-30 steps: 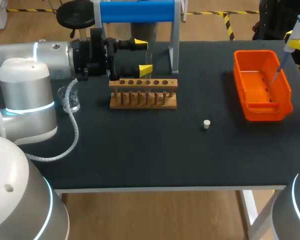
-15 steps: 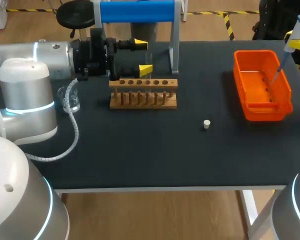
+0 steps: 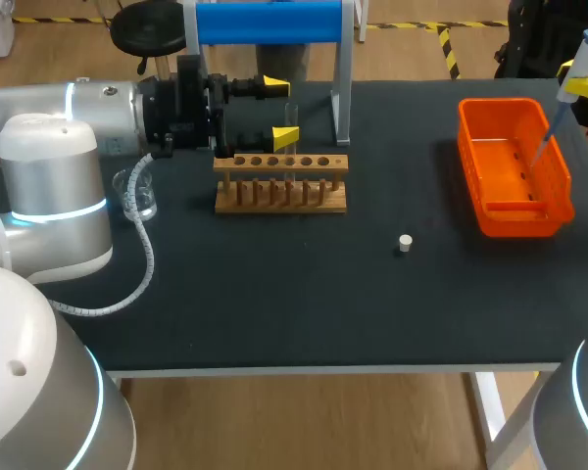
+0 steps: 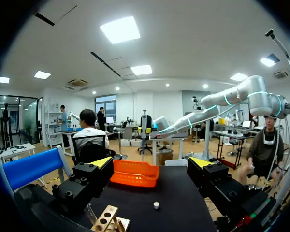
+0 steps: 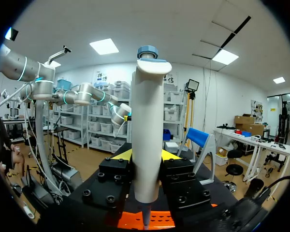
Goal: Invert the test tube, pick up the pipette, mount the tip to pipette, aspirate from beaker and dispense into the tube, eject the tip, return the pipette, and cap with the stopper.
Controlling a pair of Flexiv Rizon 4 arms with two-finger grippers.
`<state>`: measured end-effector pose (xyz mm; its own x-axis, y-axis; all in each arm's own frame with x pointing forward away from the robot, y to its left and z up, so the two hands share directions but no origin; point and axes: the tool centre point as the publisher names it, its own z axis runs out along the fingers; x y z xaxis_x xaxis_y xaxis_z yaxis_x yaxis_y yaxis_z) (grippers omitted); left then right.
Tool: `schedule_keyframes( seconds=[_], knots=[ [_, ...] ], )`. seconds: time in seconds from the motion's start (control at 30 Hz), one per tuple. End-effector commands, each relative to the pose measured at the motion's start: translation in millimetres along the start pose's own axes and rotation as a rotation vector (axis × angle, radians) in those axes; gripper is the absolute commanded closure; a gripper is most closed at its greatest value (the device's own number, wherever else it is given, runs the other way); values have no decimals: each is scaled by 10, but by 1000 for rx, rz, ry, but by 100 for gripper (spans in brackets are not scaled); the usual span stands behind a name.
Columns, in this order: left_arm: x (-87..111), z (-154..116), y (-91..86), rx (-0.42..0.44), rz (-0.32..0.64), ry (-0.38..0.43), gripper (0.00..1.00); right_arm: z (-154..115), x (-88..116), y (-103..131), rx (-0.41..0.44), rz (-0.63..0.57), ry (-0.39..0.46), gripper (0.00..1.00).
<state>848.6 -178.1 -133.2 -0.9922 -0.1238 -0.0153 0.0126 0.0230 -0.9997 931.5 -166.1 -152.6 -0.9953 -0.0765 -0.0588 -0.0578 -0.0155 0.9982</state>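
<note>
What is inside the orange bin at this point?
The thin pipette tip, on the pipette in the right tool, points down into the orange bin. The bin's near wall hides part of its floor, so small things there cannot be ruled out.

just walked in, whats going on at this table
Two robot arms are partway through a pipetting job. The right gripper is shut on a pipette, holding its thin end over the orange bin. The left gripper is open and empty, just behind the wooden rack. The stopper lies loose on the table, so capping is not yet done. The beaker sits by the left arm.
</note>
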Motion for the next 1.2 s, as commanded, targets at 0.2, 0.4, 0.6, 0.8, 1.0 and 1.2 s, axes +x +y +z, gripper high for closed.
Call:
schedule_keyframes(
  seconds=[0.2, 0.4, 0.6, 0.8, 1.0, 1.2],
  knots=[
    [3, 6, 4, 1, 1, -3, 0, -10, -6, 2, 2, 0, 3, 100],
    [3, 6, 4, 1, 1, -3, 0, 2, -7, 0, 24, -8, -20, 100],
    [3, 6, 4, 1, 1, -3, 0, 4, -8, -5, 34, -13, -43, 100],
    [3, 6, 4, 1, 1, -3, 0, 26, -3, -2, 32, -7, -50, 100],
    [3, 6, 4, 1, 1, -3, 0, 50, 8, 3, 54, -15, -55, 100],
    [3, 6, 4, 1, 1, -3, 0, 52, 9, 1, 54, -13, -59, 100]
  ],
)
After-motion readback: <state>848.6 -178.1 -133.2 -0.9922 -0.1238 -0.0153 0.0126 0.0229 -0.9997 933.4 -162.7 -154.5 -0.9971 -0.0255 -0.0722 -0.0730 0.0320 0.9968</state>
